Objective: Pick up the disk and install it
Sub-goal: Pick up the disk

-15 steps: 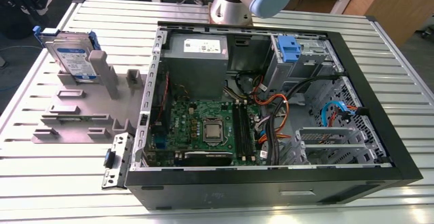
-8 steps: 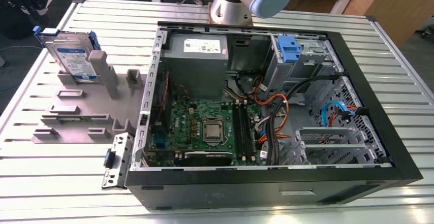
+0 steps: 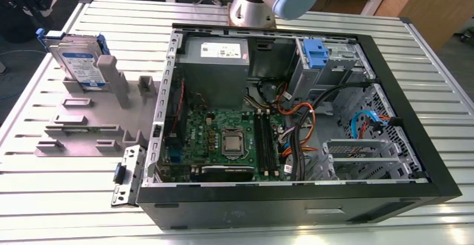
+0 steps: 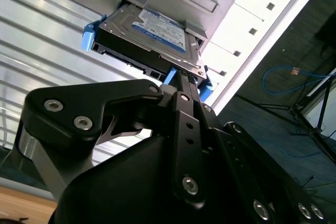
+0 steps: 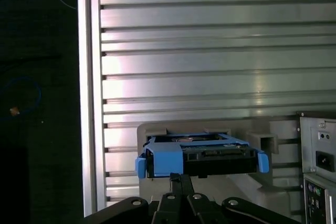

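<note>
The slatted table point(image 3: 74, 200) is carrying the open computer case point(image 3: 296, 203) across the middle and the exterior view's right. On the exterior view's left, toward the far side, the grey fixture point(image 3: 81, 128) is holding the disk point(image 3: 77, 61) upright on edge, just beside the case. It is looking rigid, dense and shock-sensitive, with smooth metal faces that may slip. The blue rails point(image 5: 165, 160) along its exposed edge are looking like the safer place to pinch. In the first wrist view the gripper point(image 5: 181, 178) is hovering short of the disk, fingers drawn together on nothing.
</note>
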{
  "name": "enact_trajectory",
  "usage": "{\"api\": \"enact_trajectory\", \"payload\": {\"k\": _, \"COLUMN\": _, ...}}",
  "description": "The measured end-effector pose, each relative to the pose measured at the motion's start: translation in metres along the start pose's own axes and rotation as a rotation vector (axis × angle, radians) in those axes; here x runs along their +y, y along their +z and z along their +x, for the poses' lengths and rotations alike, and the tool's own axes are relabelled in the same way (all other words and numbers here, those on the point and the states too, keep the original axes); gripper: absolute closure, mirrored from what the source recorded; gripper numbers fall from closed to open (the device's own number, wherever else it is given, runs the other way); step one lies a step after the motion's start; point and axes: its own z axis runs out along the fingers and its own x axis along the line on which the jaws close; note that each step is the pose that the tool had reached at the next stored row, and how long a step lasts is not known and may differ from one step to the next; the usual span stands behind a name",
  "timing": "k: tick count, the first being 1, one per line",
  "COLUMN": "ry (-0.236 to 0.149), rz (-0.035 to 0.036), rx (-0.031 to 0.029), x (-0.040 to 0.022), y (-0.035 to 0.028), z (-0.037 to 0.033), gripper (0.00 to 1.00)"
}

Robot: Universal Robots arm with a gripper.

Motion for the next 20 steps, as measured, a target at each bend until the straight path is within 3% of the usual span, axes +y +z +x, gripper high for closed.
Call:
{"api": "enact_trajectory", "payload": {"k": 4, "ry": -0.019, "rz": -0.0004, "rx": 0.0008, "x": -0.0001, "y": 0.0, "z": 0.0, "gripper": 0.89}}
{"api": "enact_trajectory", "payload": {"k": 20, "ry": -0.032, "rz": -0.0007, "rx": 0.0015, "x": -0.0001, "y": 0.0, "z": 0.0, "gripper": 0.89}}
